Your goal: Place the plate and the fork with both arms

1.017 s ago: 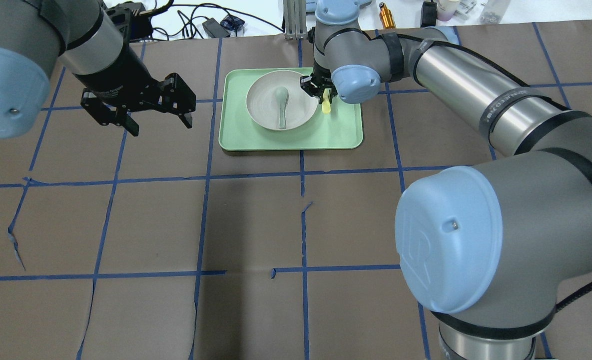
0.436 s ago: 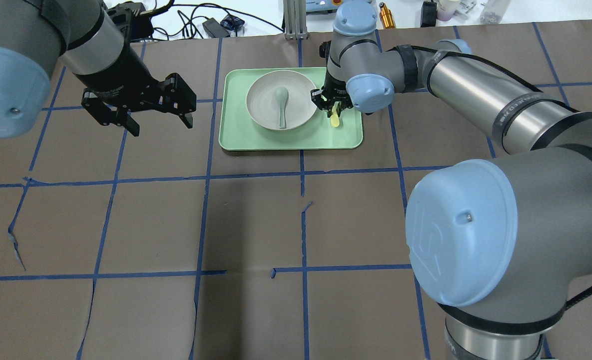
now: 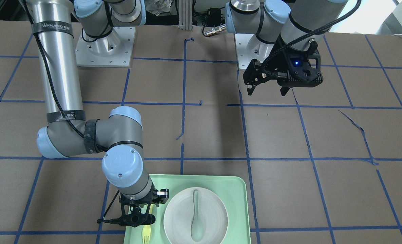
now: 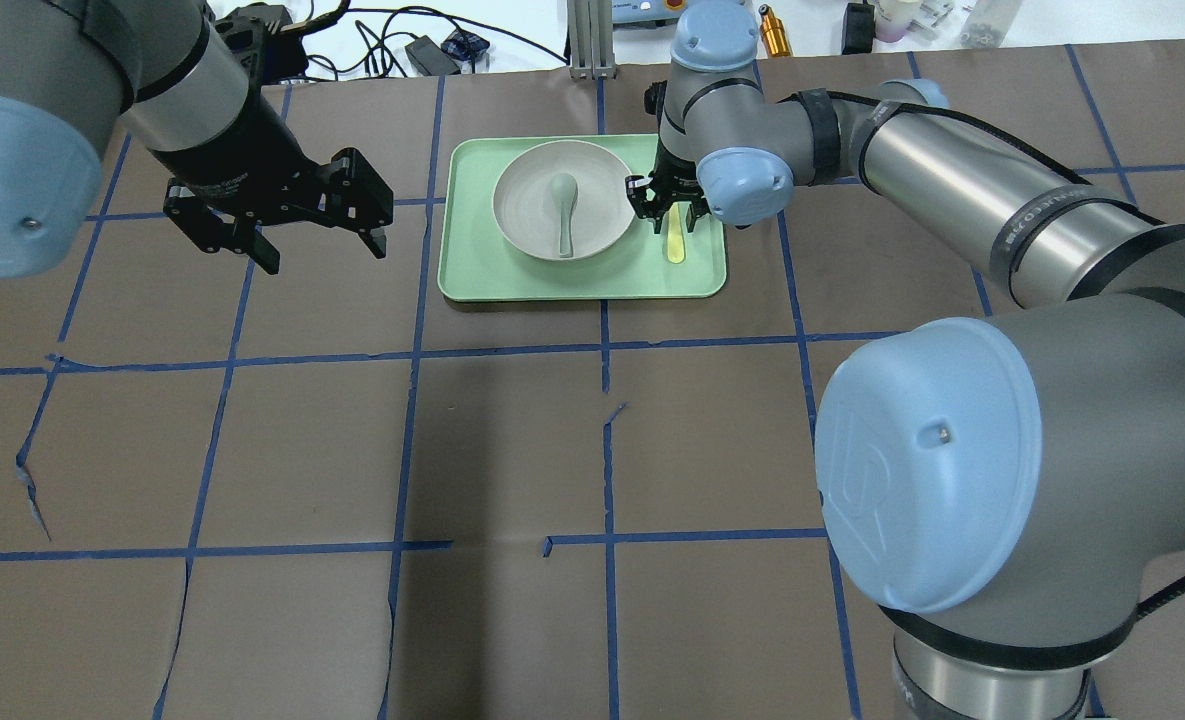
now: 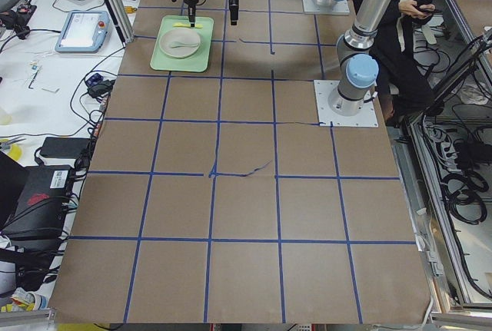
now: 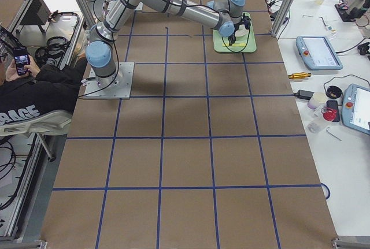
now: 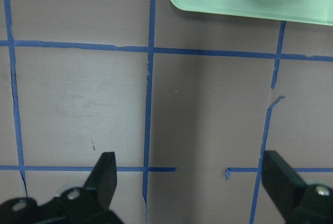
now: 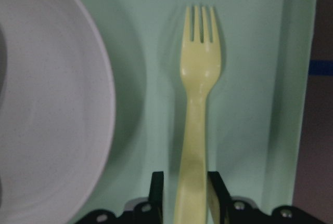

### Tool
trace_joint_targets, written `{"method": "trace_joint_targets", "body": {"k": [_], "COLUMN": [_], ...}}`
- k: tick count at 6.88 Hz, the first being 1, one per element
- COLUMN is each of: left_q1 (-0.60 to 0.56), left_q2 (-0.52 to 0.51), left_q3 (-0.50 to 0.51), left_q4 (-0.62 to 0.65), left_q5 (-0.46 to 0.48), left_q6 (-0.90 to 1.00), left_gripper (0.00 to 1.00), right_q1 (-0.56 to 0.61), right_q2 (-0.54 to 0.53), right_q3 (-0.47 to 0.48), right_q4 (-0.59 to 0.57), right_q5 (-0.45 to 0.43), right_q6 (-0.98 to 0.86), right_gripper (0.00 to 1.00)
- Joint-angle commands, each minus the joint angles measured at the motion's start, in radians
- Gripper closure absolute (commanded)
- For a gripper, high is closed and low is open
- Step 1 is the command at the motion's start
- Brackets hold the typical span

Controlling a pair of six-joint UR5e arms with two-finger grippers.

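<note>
The white plate sits on the mint-green tray, with a grey-green spoon lying in it. The pale-yellow fork lies flat on the tray just right of the plate. In the right wrist view the fork points its tines away, beside the plate. My right gripper stands low over the fork's handle end. Its fingers flank the handle with a narrow gap, so it is open. My left gripper hangs open and empty above the table, left of the tray.
The table is brown paper with a blue tape grid. Cables and small items lie along the far edge. The tray's corner shows in the left wrist view. In the front view the tray sits at the bottom edge.
My right gripper carried the fork from the plate's rim toward the tray's right side and lowered it. The fork now lies flat and the fingers have let go. The left arm has not moved.
</note>
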Motion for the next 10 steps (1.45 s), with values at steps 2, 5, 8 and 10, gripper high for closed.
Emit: {"method": "trace_joint_targets", "body": {"k": [2, 5, 8, 10], "left_q1": [0.000, -0.002, -0.003, -0.005], "left_q2": [0.001, 0.010, 0.023, 0.027], "left_q3": [-0.001, -0.001, -0.010, -0.012], "left_q4": [0.000, -0.009, -0.011, -0.003], "left_q5": [0.000, 0.015, 0.018, 0.070], "left_q6": [0.001, 0.001, -0.007, -0.034], "left_gripper": [0.02, 0.02, 0.02, 0.02], "right_q1": [-0.002, -0.030, -0.033, -0.042], "right_q2": [-0.209, -0.529, -0.712, -0.757], "right_q3": [0.012, 0.017, 0.209, 0.242], "right_q4": [0.199, 0.531, 0.500, 0.479], "right_q5": [-0.050, -0.032, -0.018, -0.015], "right_q6": [-0.006, 0.003, 0.004, 0.014], "right_gripper": [0.00, 0.00, 0.10, 0.00]}}
